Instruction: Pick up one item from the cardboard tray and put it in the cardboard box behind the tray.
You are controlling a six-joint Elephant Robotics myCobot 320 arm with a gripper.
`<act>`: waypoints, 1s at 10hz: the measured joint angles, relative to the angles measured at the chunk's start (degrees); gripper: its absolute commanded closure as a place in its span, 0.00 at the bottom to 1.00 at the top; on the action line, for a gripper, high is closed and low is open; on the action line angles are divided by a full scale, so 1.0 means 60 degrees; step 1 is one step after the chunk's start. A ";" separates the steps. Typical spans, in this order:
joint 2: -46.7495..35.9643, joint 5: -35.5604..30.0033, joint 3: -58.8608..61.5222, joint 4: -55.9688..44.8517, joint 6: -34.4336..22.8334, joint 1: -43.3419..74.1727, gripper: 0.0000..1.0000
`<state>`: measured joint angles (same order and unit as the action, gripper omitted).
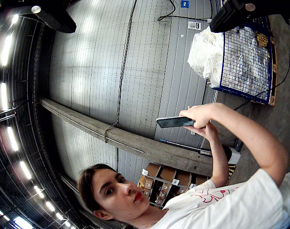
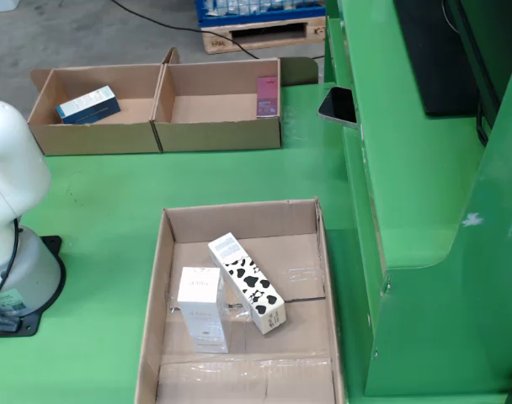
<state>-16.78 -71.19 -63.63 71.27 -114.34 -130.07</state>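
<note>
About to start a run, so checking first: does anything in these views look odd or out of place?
Yes. The gripper camera points sideways at a wall, showing a person holding a phone, not the workspace. In the fixed view, the cow-patterned box lies diagonally in the tray, touching the white box.

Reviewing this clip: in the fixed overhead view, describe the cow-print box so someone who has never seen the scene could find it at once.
On the green table, find the large open cardboard tray nearest the camera. Two cartons are inside it, touching. The cow-print box is the right-hand one, lying diagonally with black blotches on white, while the plain white box beside it stands upright.
</note>
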 measured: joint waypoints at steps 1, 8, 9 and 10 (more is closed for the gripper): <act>-0.0410 0.0000 -0.0395 0.0000 0.0000 0.0000 0.00; -0.2198 0.0000 -0.3442 0.0000 0.0000 -0.0015 0.00; -0.2198 0.0000 -0.3970 0.0000 0.0000 -0.0015 0.00; -0.2183 0.0000 -0.4365 0.0000 0.0000 -0.0015 0.00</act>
<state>-29.88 -71.19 -89.82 71.27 -114.34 -130.16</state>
